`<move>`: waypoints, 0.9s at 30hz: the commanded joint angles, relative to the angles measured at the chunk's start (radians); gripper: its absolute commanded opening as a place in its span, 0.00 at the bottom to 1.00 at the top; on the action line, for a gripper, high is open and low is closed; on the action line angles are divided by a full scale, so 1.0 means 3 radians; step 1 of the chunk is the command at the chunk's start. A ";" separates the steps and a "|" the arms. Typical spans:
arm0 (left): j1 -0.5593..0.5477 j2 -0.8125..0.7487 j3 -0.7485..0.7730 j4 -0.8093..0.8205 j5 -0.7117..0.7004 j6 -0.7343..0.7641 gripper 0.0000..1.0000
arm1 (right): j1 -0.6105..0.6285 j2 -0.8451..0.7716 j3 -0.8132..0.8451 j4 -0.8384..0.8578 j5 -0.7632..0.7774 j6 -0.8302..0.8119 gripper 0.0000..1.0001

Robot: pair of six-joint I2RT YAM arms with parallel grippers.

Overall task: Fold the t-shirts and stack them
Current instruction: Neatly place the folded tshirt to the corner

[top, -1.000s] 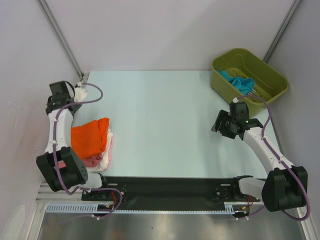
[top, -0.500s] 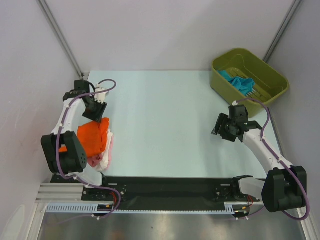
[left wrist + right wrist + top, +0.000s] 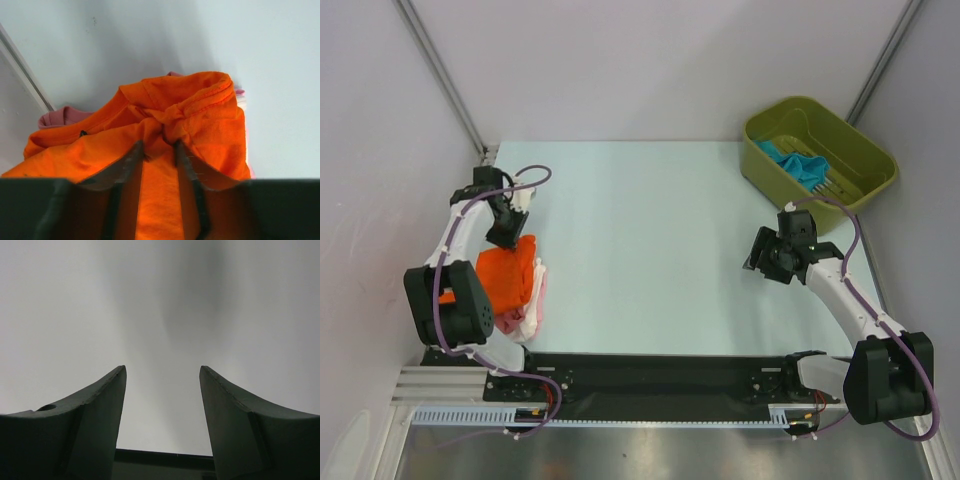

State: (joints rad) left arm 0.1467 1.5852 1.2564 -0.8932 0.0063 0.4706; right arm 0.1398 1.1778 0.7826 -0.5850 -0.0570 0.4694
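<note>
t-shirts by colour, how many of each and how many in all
orange t-shirt: 1
pink t-shirt: 1
white t-shirt: 1
teal t-shirt: 1
total: 4

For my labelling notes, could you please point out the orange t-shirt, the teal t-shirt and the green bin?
orange t-shirt (image 3: pixel 200 115), left wrist view, upper fold.
teal t-shirt (image 3: pixel 798 163), top view, crumpled middle.
green bin (image 3: pixel 807 101), top view, far rim.
</note>
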 commanded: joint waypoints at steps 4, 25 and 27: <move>0.0007 -0.0288 0.0010 -0.0034 -0.0149 0.0017 0.01 | -0.0016 -0.0004 0.0091 0.0068 0.0026 -0.0051 0.66; 0.0002 -0.0288 -0.0031 -0.0055 -0.0138 0.0083 0.16 | -0.0011 -0.0091 0.0055 -0.0019 0.0083 -0.0067 0.66; 0.0007 -0.0309 -0.0026 -0.0055 -0.0144 0.0109 0.06 | -0.0016 -0.0091 0.0055 -0.0008 0.0088 -0.0066 0.66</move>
State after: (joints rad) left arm 0.1463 1.5192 1.2503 -0.9249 -0.0238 0.4885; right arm 0.1398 1.1774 0.7826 -0.5869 -0.0486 0.4656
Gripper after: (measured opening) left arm 0.102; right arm 0.657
